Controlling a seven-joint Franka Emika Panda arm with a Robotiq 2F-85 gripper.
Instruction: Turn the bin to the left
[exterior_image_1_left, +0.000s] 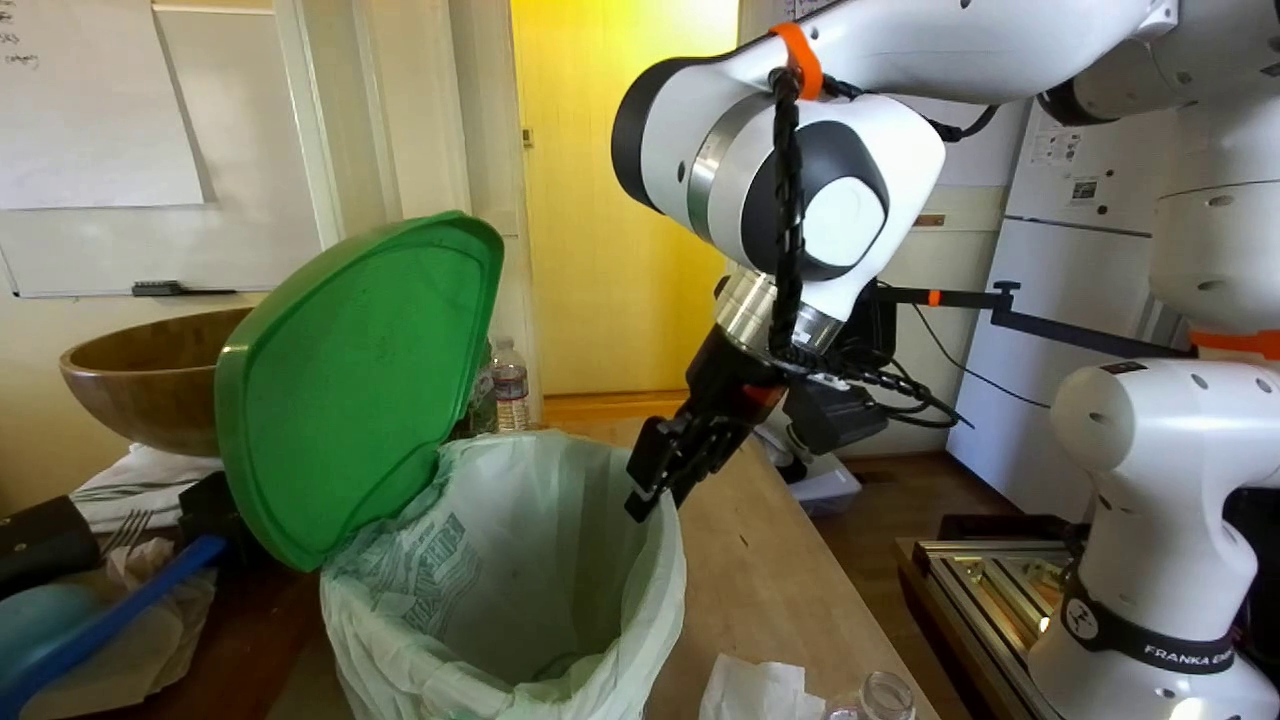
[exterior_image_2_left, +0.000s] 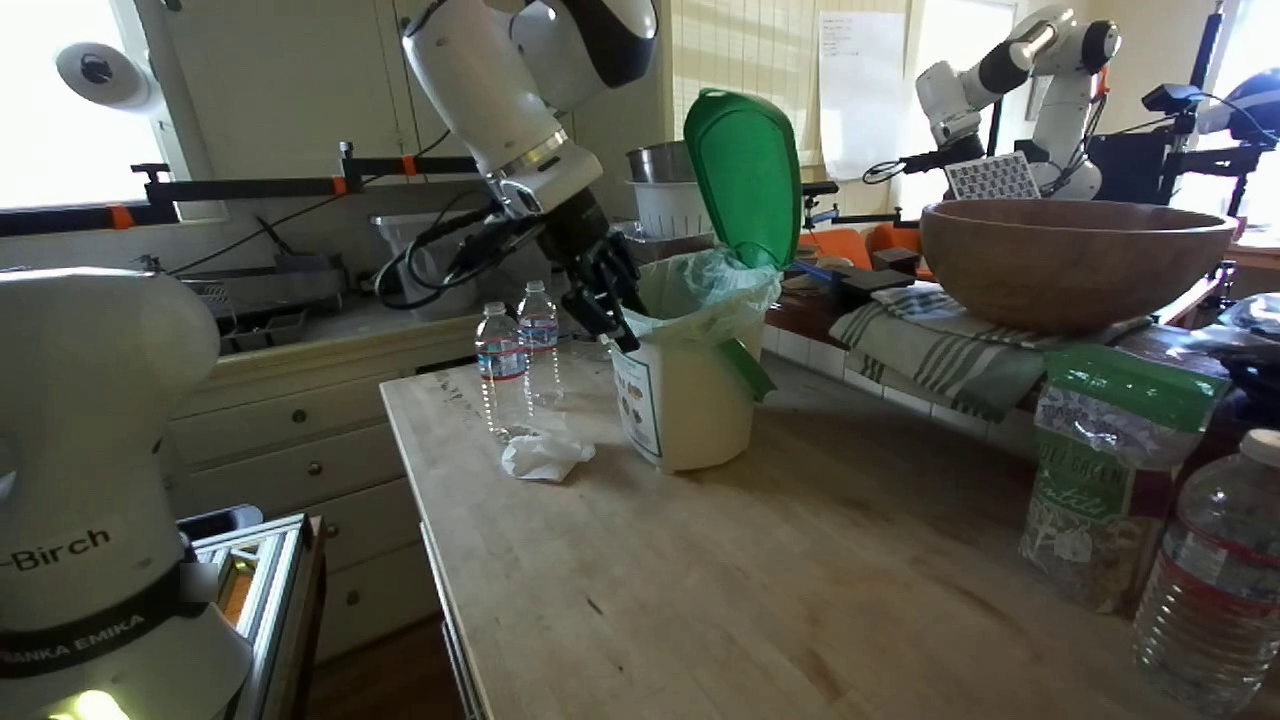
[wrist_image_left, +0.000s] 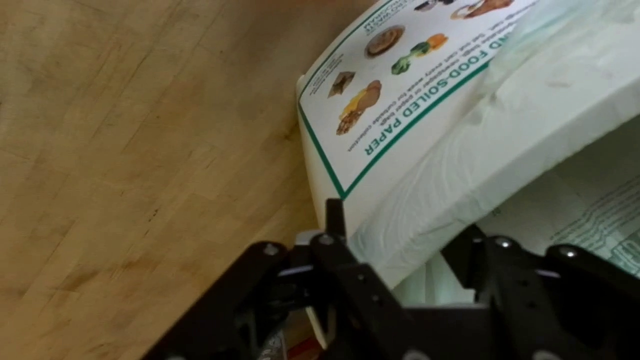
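Green-lidded bin stands upright — long axis vertical, label towards the gripper.

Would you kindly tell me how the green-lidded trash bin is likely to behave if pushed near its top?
The trash bin may tip when pushed that high, since its body appears to narrow towards the base. Its smooth wall looks like plastic, so it should stay fairly stiff. The thin, wrinkled liner bag is likely floppy and might slip.
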